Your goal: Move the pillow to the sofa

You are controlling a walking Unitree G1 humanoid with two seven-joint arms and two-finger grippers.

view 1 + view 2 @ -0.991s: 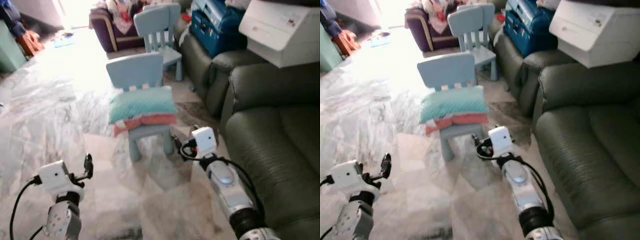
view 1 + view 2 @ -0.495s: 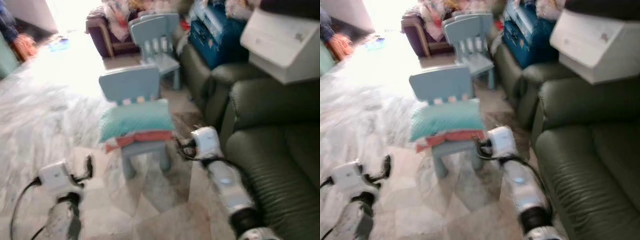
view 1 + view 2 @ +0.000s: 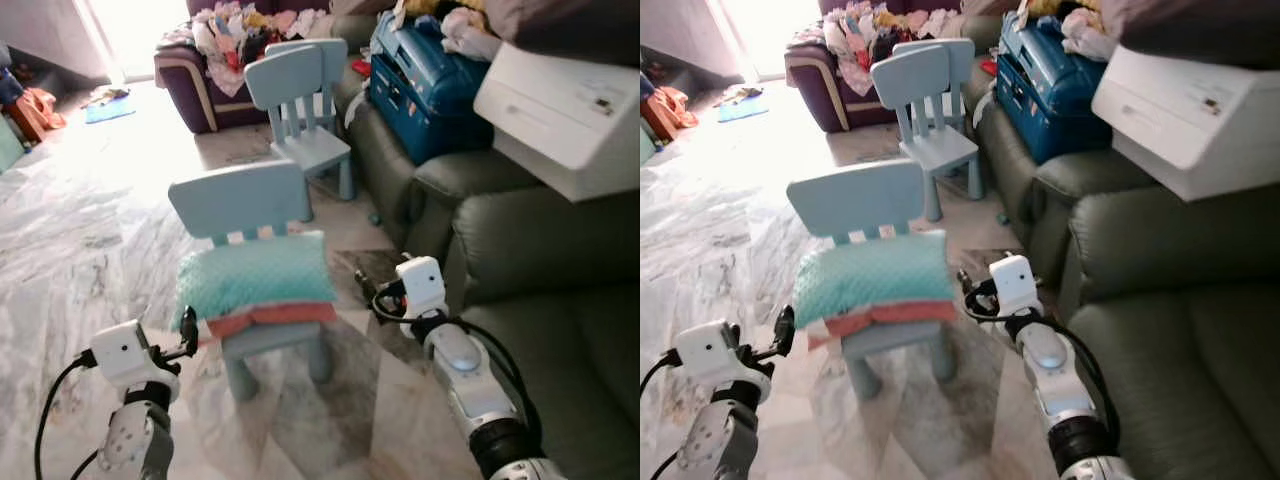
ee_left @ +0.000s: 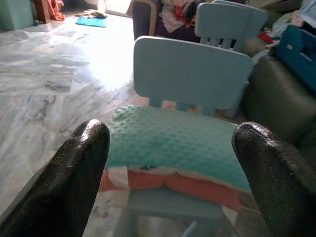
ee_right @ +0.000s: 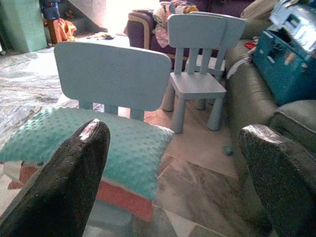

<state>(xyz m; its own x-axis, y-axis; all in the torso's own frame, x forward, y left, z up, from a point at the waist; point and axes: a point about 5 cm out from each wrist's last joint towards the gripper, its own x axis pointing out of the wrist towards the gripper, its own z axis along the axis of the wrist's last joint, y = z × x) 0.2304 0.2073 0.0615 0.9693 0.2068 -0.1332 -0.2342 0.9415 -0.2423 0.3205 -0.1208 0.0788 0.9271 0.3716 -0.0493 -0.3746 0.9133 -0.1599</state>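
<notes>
A teal pillow (image 3: 255, 278) with an orange underside lies on the seat of a small light-blue chair (image 3: 240, 200) in front of me. My left gripper (image 3: 186, 328) is held low, just left of the pillow, and its wrist view shows it open (image 4: 170, 128) and facing the pillow (image 4: 177, 148). My right gripper (image 3: 364, 291) hovers beside the pillow's right edge, open (image 5: 175, 128), with the pillow (image 5: 98, 143) ahead of it. Neither gripper touches the pillow. The dark green sofa (image 3: 560, 340) stands on my right.
A second light-blue chair (image 3: 300, 90) stands behind the first. A blue case (image 3: 430, 70) and a white box (image 3: 560, 110) rest on the far sofa sections. A purple couch piled with clothes (image 3: 215, 50) is at the back. Marble floor (image 3: 70, 210) stretches to the left.
The camera has moved forward, so the chair and pillow sit closer and lower left in view. Both grippers are now near the pillow's sides, still open.
</notes>
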